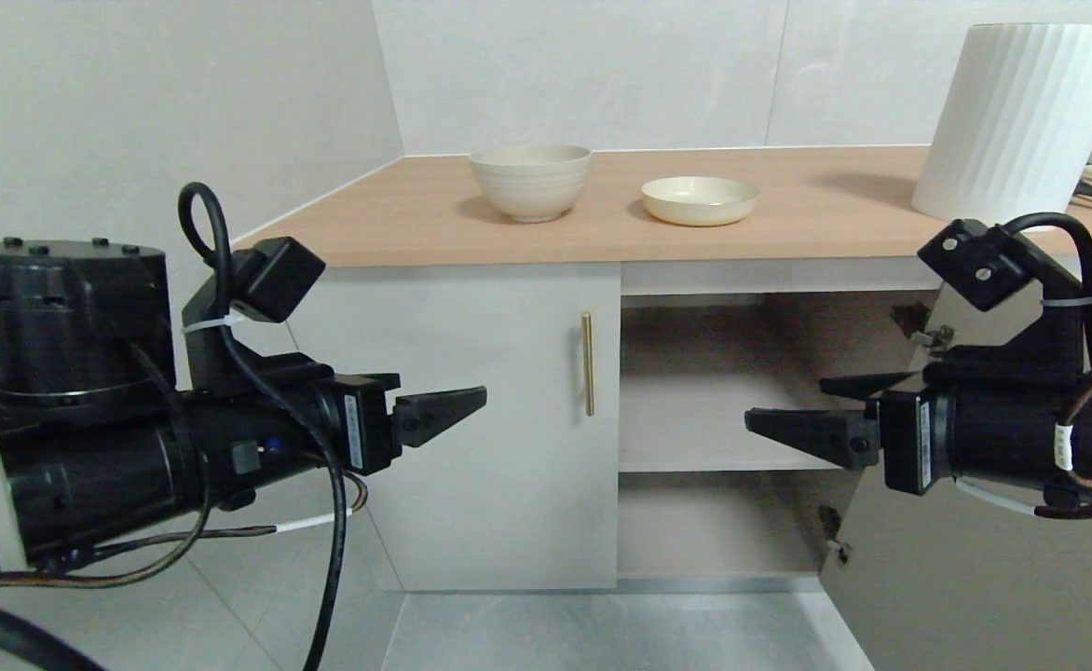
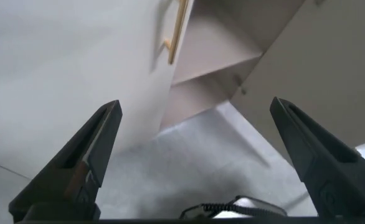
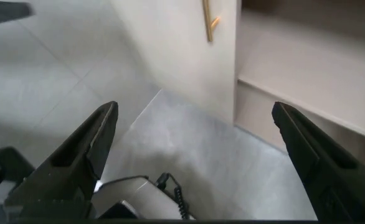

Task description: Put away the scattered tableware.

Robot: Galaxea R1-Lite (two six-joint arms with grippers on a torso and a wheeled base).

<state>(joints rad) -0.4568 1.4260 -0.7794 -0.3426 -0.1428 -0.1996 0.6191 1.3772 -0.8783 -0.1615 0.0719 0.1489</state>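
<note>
Head view shows the deep ribbed bowl (image 1: 530, 180) and the shallow dish (image 1: 700, 199) standing near each other on the wooden counter (image 1: 835, 200), higher than both arms. Below them, the right half of the cabinet (image 1: 490, 419) is open: its door (image 1: 975, 578) is swung out, and there is one shelf (image 1: 695, 424) inside. The left claw (image 2: 195, 109) and the right claw (image 1: 786, 403) hang in front of the cabinet at about shelf height, both released wide and holding nothing.

The step in hand is, I think, to reach up for a first piece. The dish stands above the open side, so the right arm suits it. Its rim is low, so one finger should go inside the rim and one outside, and the closing should be gentle. It seems better to rise first and then go forward, to avoid the counter edge.
</note>
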